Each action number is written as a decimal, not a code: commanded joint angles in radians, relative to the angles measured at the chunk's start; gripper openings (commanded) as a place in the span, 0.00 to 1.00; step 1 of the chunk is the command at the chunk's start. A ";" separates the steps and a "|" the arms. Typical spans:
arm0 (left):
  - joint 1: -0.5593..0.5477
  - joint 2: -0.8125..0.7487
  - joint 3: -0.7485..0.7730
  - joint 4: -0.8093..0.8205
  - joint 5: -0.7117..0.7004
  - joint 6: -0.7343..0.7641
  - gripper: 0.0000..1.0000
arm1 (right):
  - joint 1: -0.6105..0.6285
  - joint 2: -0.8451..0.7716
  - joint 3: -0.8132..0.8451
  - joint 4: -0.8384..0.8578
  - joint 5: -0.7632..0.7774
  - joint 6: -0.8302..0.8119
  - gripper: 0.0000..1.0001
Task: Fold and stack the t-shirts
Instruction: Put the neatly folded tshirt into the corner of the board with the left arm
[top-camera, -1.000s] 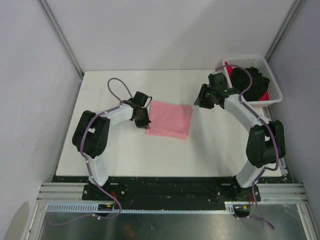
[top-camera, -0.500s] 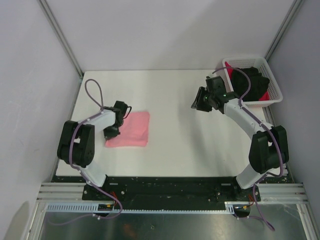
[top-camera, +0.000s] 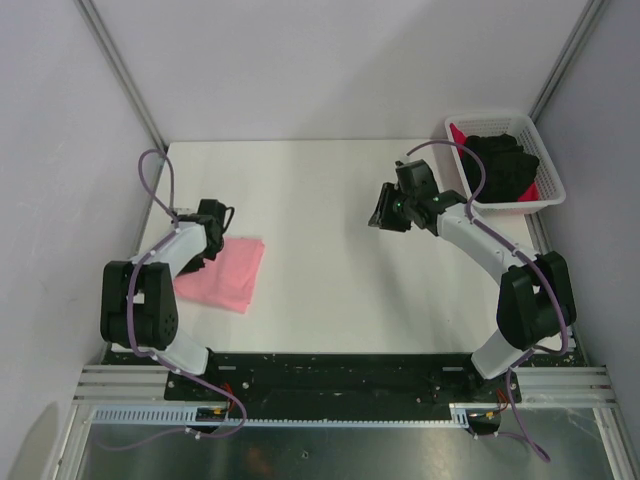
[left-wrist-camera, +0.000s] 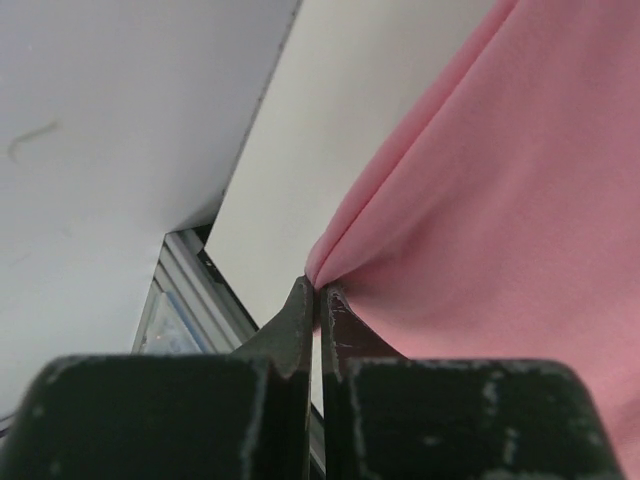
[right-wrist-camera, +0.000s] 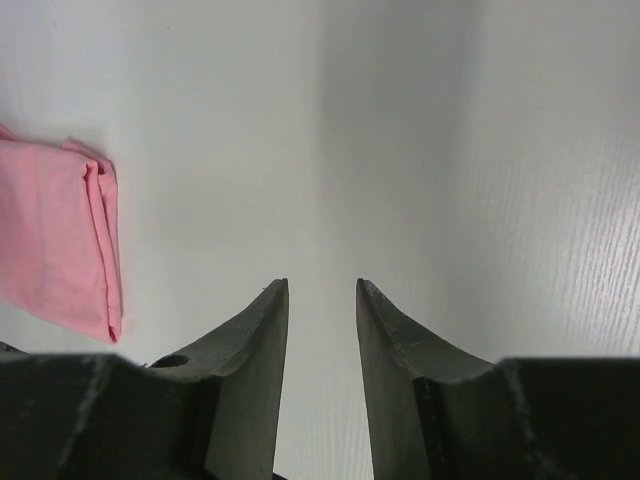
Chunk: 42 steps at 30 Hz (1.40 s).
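Salmon-pink t-shirt (top-camera: 222, 275) (left-wrist-camera: 500, 200) (right-wrist-camera: 55, 240): folded into a flat packet. It lies on the white table (top-camera: 320, 270) at about 8 o'clock from the table's middle, near the left edge, and is turned a little askew.
Left gripper (top-camera: 197, 266) (left-wrist-camera: 318, 292): clenched on the left border of the pink packet. In its wrist view the two fingers (left-wrist-camera: 290, 330) meet, and the cloth is drawn to a small peak between their tips.
Right gripper (top-camera: 378, 219) (right-wrist-camera: 320, 285): released. The jaws stand apart with only bare table between them. It hangs at about 2 o'clock from the table's middle, with its tips toward 9 o'clock, well apart from the pink packet.
Basket (top-camera: 500, 118): white plastic lattice, at the far right corner of the table, about 2 o'clock.
Black t-shirt (top-camera: 505, 165): a crumpled heap that fills most of the basket.
Red t-shirt (top-camera: 457, 134): in the same basket, mostly covered by the black heap. It shows only at the basket's 10 o'clock corner and as a strip at 4 o'clock.
Folded edge: in the right wrist view the stacked layers of the pink packet show at 9 o'clock.
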 joint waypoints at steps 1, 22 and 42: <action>0.048 0.017 0.031 0.012 -0.117 0.024 0.00 | 0.016 -0.020 0.002 0.029 -0.014 -0.003 0.38; 0.238 0.037 0.047 0.021 -0.192 -0.038 0.00 | 0.069 0.065 0.003 0.029 -0.069 -0.041 0.38; 0.208 -0.164 0.079 0.059 0.201 0.009 0.86 | 0.072 0.055 0.003 0.032 -0.053 -0.041 0.38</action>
